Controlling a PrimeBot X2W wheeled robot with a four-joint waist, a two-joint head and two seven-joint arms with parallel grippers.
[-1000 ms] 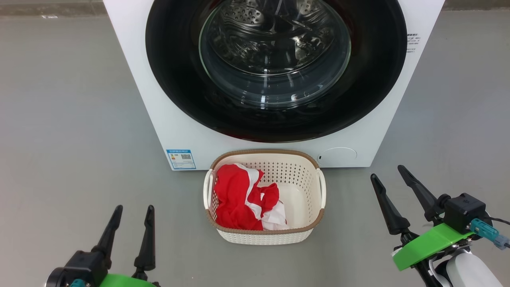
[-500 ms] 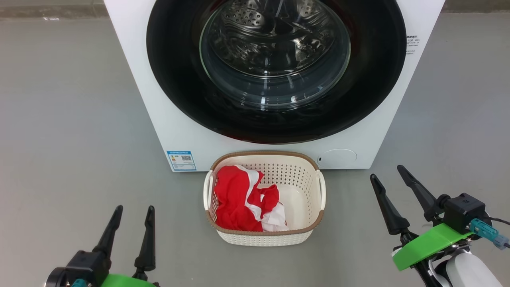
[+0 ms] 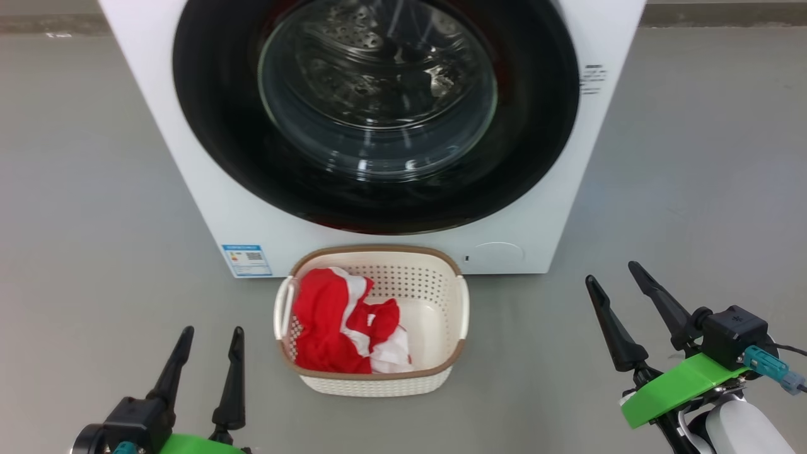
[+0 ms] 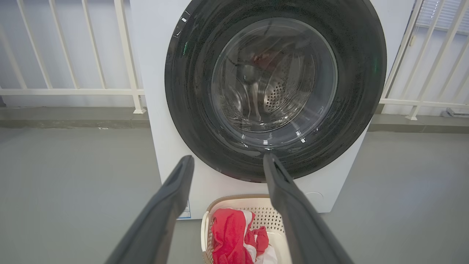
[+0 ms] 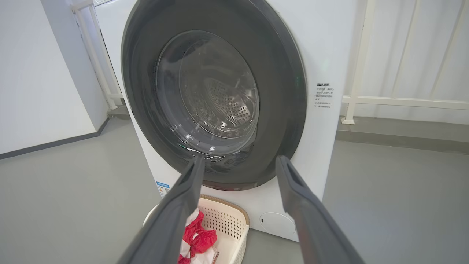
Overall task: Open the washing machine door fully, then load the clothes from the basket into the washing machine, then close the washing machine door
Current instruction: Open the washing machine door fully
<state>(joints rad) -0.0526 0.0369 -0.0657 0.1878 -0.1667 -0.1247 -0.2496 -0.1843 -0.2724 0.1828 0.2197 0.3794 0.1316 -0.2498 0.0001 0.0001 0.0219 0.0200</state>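
Left gripper [image 3: 213,329] and right gripper [image 3: 611,272]: both have their fingers spread wide and hold nothing. They hover high over the grey floor [image 3: 94,221], one on each side of the basket [image 3: 372,250] and well apart from it, fingers pointing toward the washing machine [image 3: 183,189].

The basket stands on the floor just in front of the machine's base, below the door. Its long axis appears to run left to right, parallel with the machine's front, with a white handle at each end. The clothes [image 3: 328,315] lie heaped in its left half, the right half bare.

The washing machine door [image 3: 377,107] sits flush against the front, facing the robot squarely. Being round, it has no long axis, and its glass bulges inward toward the steel drum [image 4: 274,91].

Progress, as judged: no step is done. The door is yet to be opened, the clothes loaded and the door shut again.
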